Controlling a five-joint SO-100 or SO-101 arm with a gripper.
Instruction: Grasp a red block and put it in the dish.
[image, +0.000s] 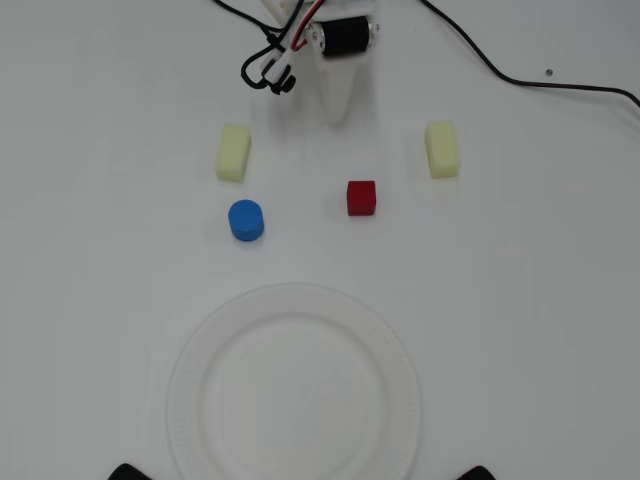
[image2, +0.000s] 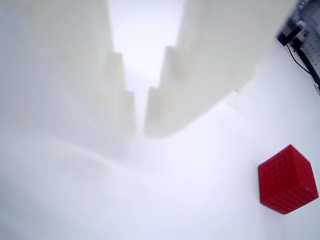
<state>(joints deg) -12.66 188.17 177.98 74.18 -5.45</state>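
Progress: nothing done yet; grasp, carry and drop all remain.
Red block (image: 361, 197): on the bench, untouched, right of the blue cylinder (image: 246, 220) in the overhead view.
Dish (image: 293, 385): empty, at the bottom of the overhead view.
Tool (image2: 140, 131): jaws nearly closed on a thin gap, holding nothing.
Block versus tool: well off to the tool's lower right in the wrist view, apart.

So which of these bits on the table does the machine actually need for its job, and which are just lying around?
Needed:
- red block, sitting alone on the table
- dish, nothing in it
- pincer, holding nothing

Just lying about:
- blue cylinder
- two pale yellow blocks
- black cables
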